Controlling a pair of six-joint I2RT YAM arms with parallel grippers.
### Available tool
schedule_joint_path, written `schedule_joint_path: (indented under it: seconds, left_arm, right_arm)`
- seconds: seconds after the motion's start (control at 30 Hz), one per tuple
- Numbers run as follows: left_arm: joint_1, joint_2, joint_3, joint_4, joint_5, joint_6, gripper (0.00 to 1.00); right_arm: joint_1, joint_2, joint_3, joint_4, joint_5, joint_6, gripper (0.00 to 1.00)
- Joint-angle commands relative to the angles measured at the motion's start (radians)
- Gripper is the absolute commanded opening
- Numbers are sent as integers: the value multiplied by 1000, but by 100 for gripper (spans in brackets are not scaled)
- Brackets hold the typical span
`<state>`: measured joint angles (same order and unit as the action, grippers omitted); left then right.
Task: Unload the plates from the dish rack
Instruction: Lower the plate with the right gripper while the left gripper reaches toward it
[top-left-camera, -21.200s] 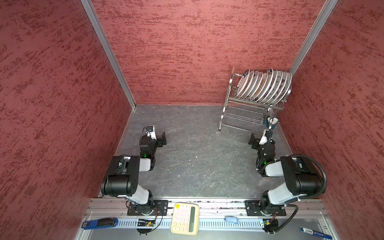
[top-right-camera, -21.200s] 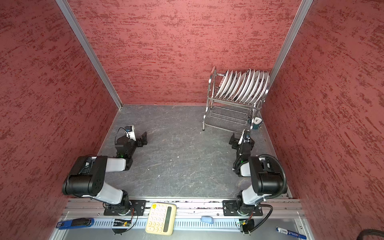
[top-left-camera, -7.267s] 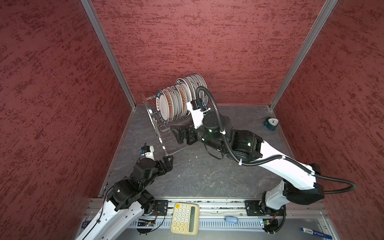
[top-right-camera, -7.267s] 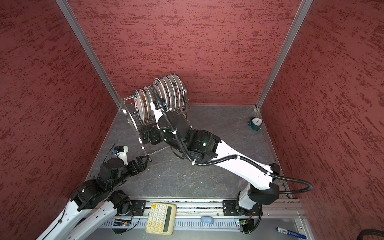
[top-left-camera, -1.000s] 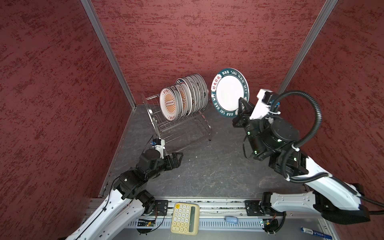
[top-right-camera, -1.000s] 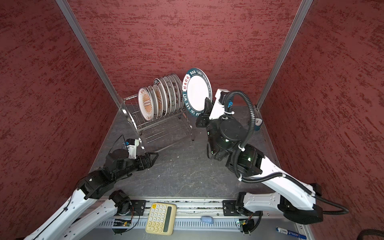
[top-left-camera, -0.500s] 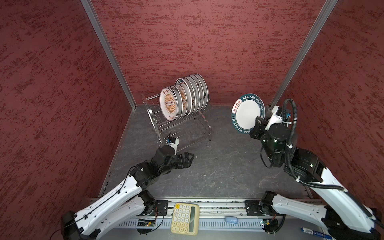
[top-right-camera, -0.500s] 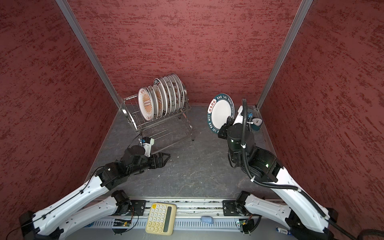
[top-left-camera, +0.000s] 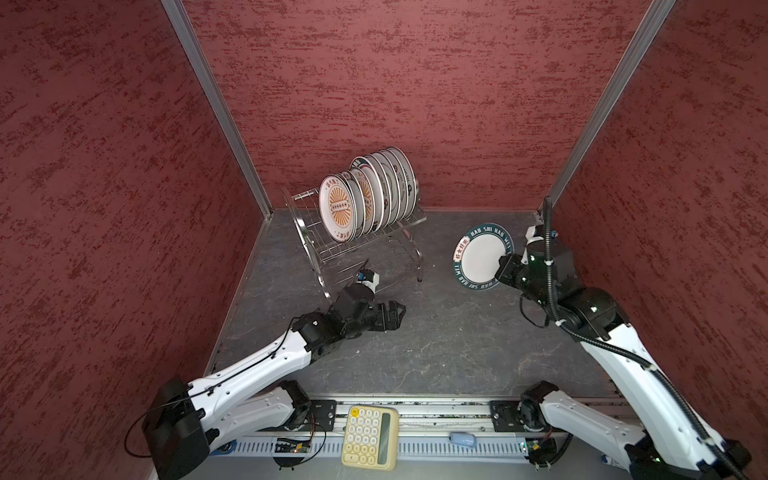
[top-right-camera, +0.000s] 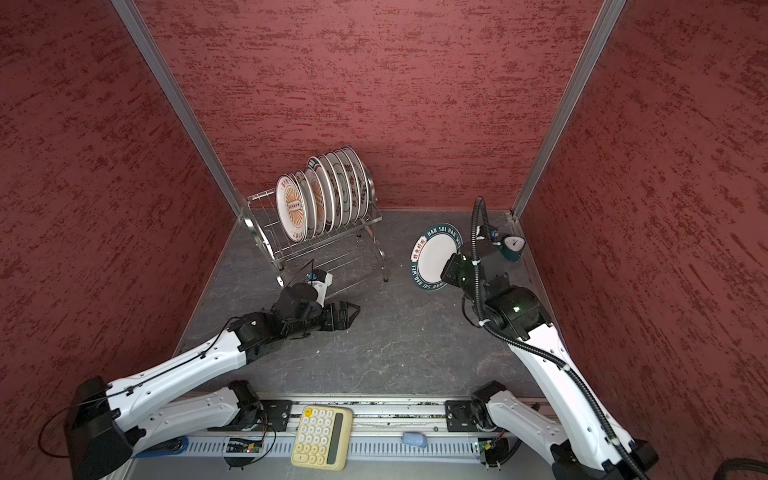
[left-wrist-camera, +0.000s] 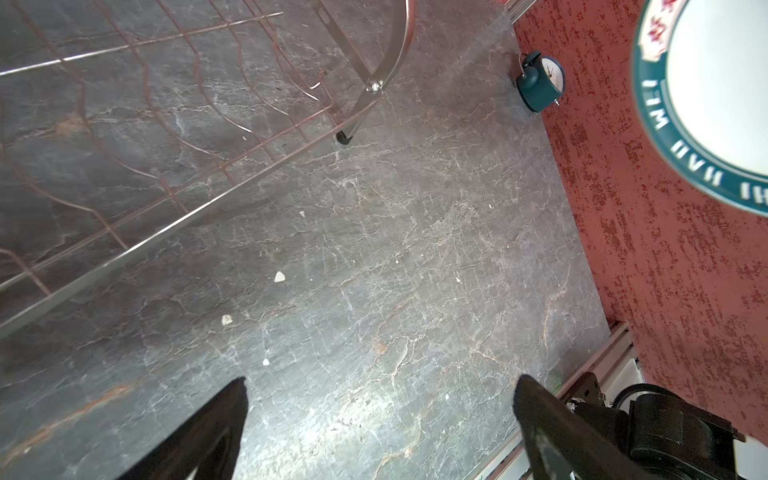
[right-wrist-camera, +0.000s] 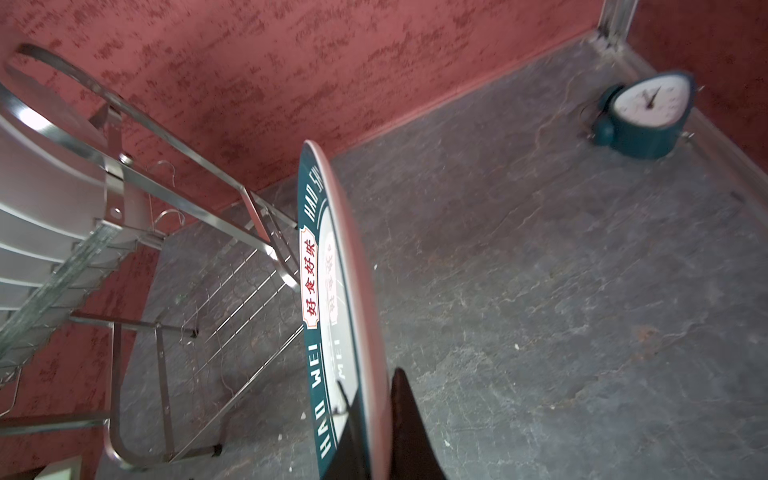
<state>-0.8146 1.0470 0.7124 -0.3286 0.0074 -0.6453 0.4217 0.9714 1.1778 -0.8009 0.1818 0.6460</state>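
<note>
Plates: a full row stands on edge in the top shelf of the dish rack, back left of the bench. One teal-banded plate is out, pinched at its rim by the right tool, tilted high over the bench at back right. Left tool is spread wide, empty, low in front of the rack. My read: barely started, nothing set down yet. Right wrist view shows the rim pinch edge-on, which both top views hide. Left wrist view shows white chips on the bench.

Bare floor between dish rack and teal-rimmed plate
</note>
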Motion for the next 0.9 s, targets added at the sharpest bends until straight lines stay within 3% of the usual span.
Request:
schedule_joint_path:
  seconds: [0.0, 0.4, 0.87]
  left_arm:
    - [3, 39, 37, 78, 43, 32, 100]
    - [45, 130, 55, 192, 163, 10, 98]
    - [59, 215, 55, 345, 253, -64, 87]
  right_arm:
    - [-53, 13, -31, 89, -257, 23, 0]
    - [-171, 59, -219, 293, -647, 41, 0]
    - [-184, 14, -441, 586, -872, 177, 0]
